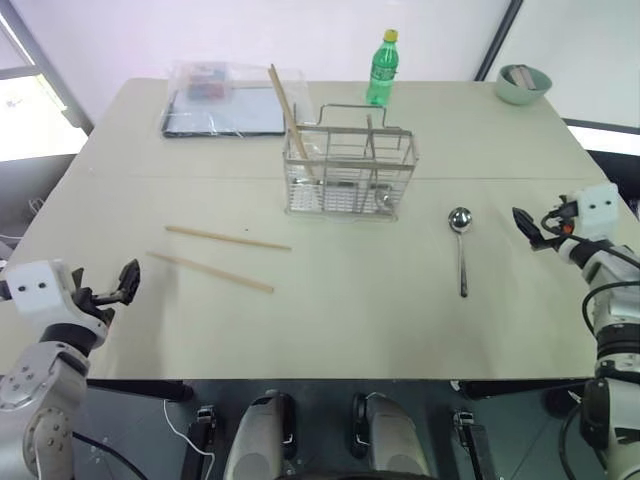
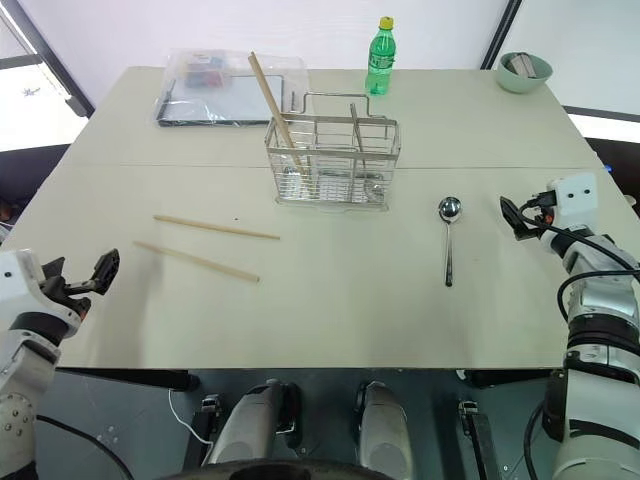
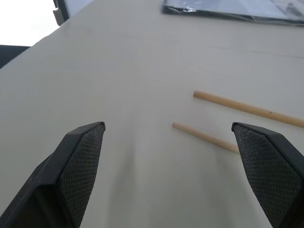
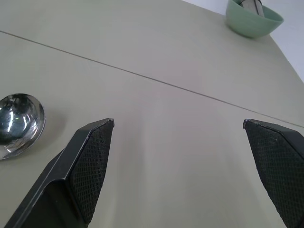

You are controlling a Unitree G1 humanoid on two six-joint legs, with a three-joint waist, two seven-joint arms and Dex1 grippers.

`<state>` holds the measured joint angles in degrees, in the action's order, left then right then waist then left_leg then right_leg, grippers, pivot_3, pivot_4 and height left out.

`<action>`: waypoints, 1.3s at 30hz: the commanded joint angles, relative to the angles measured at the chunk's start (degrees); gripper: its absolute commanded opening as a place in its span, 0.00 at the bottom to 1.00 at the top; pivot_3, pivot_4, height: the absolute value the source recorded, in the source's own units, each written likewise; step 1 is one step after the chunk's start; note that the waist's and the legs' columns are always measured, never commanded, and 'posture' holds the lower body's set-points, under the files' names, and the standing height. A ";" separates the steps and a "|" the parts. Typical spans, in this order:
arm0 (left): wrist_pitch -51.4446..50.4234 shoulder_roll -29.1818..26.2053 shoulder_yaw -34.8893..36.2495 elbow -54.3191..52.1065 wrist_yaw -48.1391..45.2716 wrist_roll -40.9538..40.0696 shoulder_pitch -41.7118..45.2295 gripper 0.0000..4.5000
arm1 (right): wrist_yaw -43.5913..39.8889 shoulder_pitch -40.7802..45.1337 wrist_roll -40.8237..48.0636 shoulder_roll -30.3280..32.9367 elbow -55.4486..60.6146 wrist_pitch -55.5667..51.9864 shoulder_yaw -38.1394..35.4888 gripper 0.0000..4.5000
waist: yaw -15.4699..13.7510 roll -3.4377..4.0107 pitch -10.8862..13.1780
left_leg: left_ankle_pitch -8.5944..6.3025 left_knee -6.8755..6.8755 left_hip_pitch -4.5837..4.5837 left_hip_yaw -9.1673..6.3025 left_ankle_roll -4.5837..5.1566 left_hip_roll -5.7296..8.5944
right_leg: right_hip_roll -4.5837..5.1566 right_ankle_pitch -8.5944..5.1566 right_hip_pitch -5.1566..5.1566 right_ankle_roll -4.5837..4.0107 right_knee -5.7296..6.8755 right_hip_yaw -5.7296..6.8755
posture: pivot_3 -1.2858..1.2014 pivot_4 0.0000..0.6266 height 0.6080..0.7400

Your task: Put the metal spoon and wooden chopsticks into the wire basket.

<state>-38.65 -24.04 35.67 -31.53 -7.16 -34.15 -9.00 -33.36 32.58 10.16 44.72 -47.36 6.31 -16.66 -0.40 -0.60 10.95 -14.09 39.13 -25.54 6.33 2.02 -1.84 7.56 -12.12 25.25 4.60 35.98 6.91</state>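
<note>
Both grippers, left (image 1: 128, 283) and right (image 1: 528, 227), stood wide open, empty, apart from chopsticks (image 1: 210, 271) and spoon (image 1: 461, 243).

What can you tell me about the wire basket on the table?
The wire basket is rectangular, of silvery wire grid with see-through sides, inner dividers and a loop handle on top. It stands upright on the table's far half, before the green bottle. One wooden chopstick leans in its left compartment.
</note>
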 commanded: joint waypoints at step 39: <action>-18.25 -20.72 -29.42 4.14 -28.55 -28.23 47.18 1.00 | -15.81 51.68 -62.33 2.64 -25.19 55.10 62.26 0.99 | 1.53 0.34 0.28 | 0.54 -0.07 0.05 0.08 -0.63 -0.05 | -0.27 0.06 0.12 0.27 0.19 -0.23 | 0.52 0.24 0.75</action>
<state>-56.99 -44.84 4.28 -26.98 -36.41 -61.30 36.77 -51.74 81.66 -49.42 46.98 -71.58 59.91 44.25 1.13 -0.26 11.22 -13.55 39.06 -25.49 6.40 1.38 -1.89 7.30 -12.07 25.36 4.88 36.18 6.68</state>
